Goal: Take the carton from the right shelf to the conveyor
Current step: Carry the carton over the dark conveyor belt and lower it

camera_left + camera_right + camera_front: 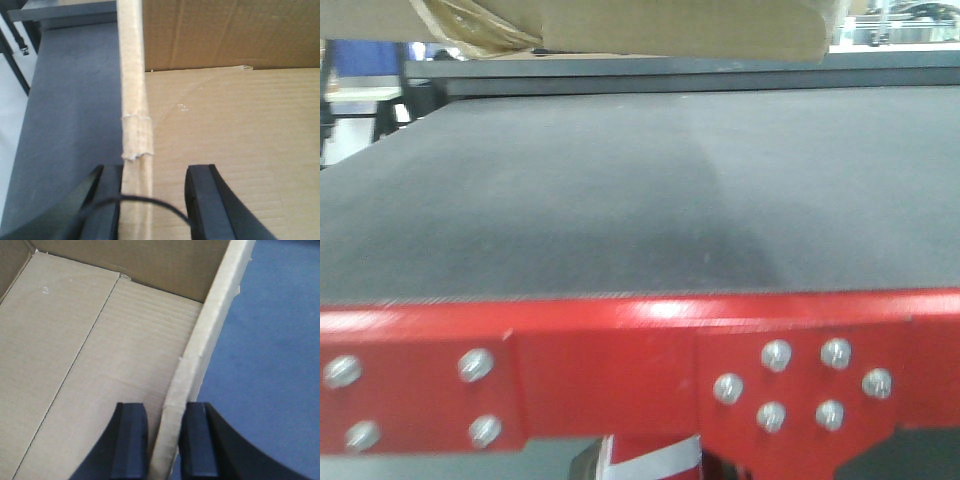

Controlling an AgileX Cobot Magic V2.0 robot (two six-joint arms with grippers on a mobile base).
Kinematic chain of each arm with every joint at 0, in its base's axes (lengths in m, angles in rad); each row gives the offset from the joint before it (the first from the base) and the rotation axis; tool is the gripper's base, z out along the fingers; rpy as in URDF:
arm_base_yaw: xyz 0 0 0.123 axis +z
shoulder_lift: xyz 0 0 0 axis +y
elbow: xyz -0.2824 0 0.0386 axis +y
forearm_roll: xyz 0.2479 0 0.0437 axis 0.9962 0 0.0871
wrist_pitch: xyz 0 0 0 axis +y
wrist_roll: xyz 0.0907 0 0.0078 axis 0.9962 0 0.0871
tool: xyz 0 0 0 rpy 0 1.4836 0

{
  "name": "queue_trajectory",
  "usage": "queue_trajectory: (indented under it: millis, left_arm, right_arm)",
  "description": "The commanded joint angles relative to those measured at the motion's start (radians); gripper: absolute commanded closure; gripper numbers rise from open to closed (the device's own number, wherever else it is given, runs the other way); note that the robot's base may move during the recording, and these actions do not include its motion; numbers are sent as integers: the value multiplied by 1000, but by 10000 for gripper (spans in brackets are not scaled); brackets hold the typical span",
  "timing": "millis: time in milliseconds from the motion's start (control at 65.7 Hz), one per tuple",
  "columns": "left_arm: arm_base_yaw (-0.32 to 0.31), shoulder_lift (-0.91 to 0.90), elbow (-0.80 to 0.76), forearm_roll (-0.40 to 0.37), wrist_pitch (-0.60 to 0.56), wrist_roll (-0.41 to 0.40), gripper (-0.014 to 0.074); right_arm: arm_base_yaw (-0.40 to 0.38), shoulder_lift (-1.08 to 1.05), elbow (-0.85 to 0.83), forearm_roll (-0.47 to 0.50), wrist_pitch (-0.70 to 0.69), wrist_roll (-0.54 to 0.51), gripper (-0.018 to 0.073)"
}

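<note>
Right claw (164, 440) clamps the carton (100, 340) wall, left claw (152, 200) straddles another (grip unclear), carton at 12 o'clock above the conveyor (620, 200); we reckon only set-down remains.

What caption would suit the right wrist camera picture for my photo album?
Right tool pinches a side wall of the open carton, grey conveyor alongside.
</note>
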State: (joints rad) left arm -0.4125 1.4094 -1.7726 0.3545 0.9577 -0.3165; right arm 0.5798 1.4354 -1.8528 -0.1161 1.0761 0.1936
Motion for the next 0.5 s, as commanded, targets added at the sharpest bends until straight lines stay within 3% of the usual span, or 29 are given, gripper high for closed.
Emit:
queue_trajectory:
  millis: [0, 487]
  left_arm:
    - [-19, -6, -4, -76, -67, 18, 602]
    - [-19, -6, -4, -76, -67, 18, 602]
  right_arm:
    - [14, -11, -7, 103, -127, -26, 628]
    - [14, -11, -7, 103, -127, -26, 628]
